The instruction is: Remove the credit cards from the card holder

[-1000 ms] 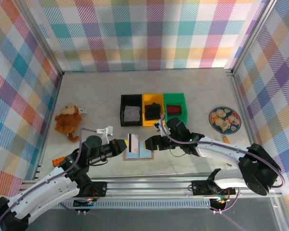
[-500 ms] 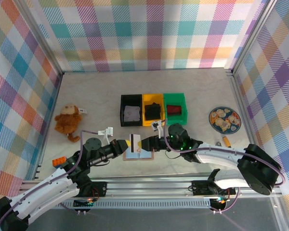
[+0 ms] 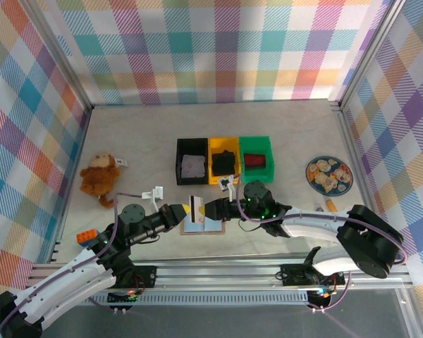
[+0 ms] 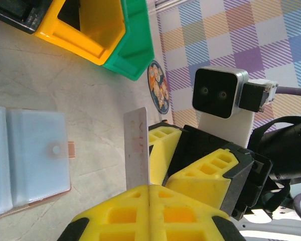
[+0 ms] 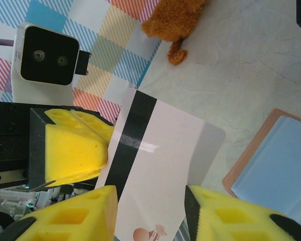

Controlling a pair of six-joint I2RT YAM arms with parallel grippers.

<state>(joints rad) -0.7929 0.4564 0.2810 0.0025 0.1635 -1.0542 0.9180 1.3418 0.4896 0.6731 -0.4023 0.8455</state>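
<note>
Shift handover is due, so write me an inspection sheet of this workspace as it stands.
Surface: pale, veined table.
Job's things: card holder lies open, blue inside up; a white card with a dark stripe is held in the air near it.
Clutter: black bin, yellow bin and green bin in a row; plush monkey at left; patterned plate at right; small orange block by the left arm.
Grippers: left tool shut on the card; right tool straddles the card, contact unclear.
Cables: purple cable loops off the left arm.
Surroundings: plaid walls; metal rail at the near edge.
</note>
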